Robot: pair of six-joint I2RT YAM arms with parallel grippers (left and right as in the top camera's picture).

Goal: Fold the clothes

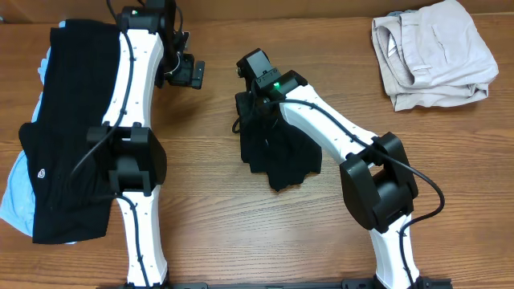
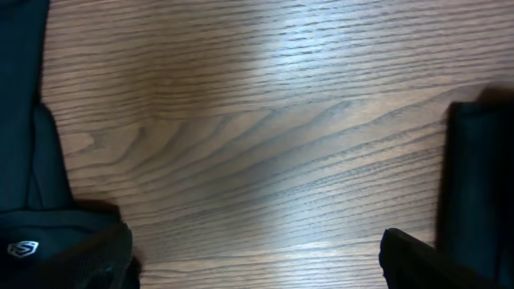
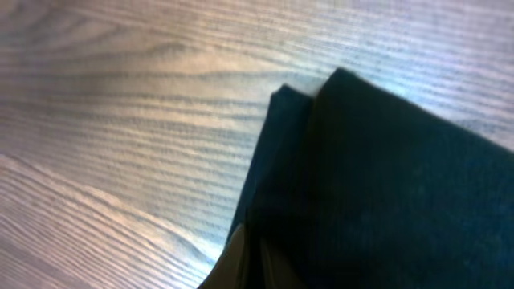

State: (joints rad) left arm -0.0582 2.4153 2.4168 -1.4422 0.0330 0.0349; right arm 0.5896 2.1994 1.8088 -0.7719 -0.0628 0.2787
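Table (image 1: pixel 321 40): 2 black heaps (image 1: pixel 68 136) (image 1: pixel 283 156), 1 trousers (image 1: pixel 434 56)

table (image 1: pixel 217 241): grained wood, slight sheen | black T-shirt (image 1: pixel 277 156): matt cloth | trousers (image 1: pixel 434 56): beige soft cloth

The right arm (image 1: pixel 321 124) is hiding its own fingers and part of the black T-shirt (image 1: pixel 277 160), and the right wrist view is blurring their grip. The pale blue garment (image 1: pixel 12 201) is lying mostly under the black stack (image 1: pixel 68 120). The beige trousers (image 1: pixel 434 56) are running off the top edge.
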